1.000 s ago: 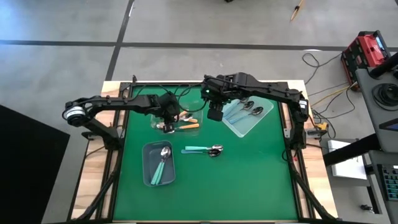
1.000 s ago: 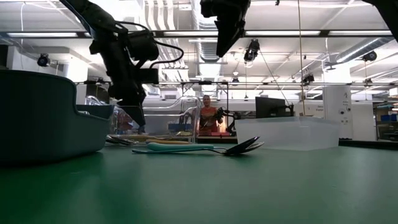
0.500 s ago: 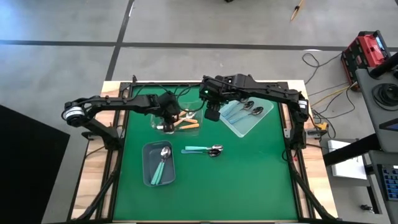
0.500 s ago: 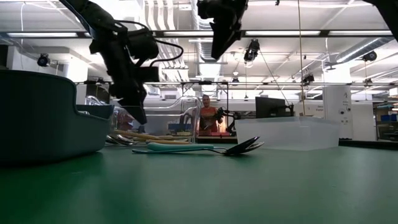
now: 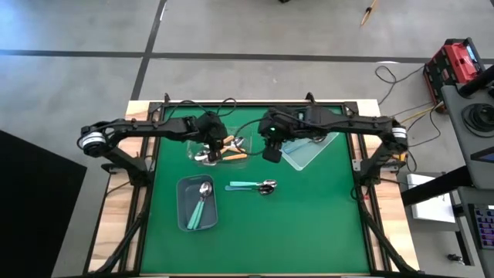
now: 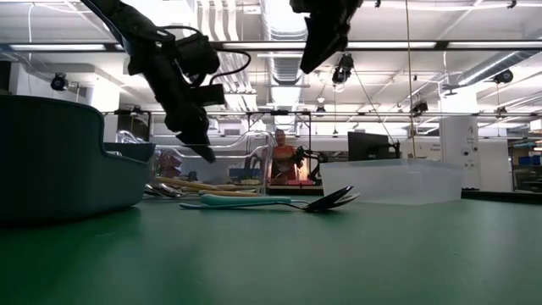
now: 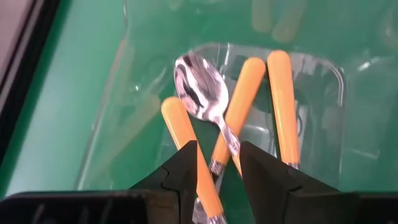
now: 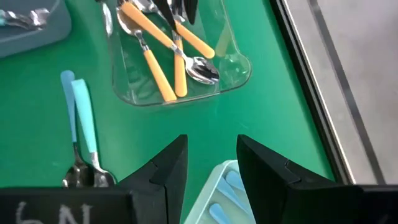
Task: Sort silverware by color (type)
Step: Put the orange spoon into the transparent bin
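Overhead, the left gripper hangs over the clear tray toward the back left of the green surface; its fingers stand slightly apart with nothing between them, just above the orange-handled spoons lying crossed inside that tray. One spoon's shiny bowl faces up among three orange handles. The right gripper hovers near the middle of the surface, between the clear tray and a second clear bin toward the back right; its fingers are parted and empty, well above the green. In that second bin lie pale blue handles. One teal-handled and one blue-handled spoon lie side by side in the open near the centre, bowls pointing right. A grey bin at the front left holds more teal-handled spoons. In the low view a person stands far off in the room behind.
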`<move>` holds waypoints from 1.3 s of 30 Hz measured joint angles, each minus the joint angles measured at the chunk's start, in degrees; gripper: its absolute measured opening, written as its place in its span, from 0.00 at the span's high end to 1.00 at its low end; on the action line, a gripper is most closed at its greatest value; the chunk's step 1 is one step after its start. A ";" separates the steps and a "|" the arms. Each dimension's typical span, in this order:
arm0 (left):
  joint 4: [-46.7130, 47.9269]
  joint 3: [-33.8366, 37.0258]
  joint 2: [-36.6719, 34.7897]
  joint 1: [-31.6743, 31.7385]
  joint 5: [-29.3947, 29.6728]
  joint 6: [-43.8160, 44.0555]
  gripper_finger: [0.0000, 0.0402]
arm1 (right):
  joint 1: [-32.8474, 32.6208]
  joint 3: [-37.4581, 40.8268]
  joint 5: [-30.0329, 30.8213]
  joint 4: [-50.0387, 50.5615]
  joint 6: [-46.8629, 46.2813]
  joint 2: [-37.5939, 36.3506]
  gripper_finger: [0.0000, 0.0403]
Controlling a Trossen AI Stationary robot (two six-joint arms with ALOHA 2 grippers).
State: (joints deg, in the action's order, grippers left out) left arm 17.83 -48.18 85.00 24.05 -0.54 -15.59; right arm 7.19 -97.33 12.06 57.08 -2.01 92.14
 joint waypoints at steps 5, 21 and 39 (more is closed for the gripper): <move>-1.90 0.00 0.26 0.13 0.04 -0.11 0.75 | -0.07 8.80 0.01 -7.16 -1.07 -5.33 0.68; -2.76 0.07 4.09 0.15 2.04 7.93 0.75 | -0.05 19.03 0.03 -17.62 0.56 -8.82 0.68; -4.34 0.11 9.12 0.15 7.09 8.56 0.75 | -0.05 19.15 0.03 -18.86 1.28 -8.82 0.68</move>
State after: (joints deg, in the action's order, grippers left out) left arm 13.50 -48.07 94.11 24.21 6.55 -7.03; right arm 7.14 -78.17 12.10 38.22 -0.73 83.33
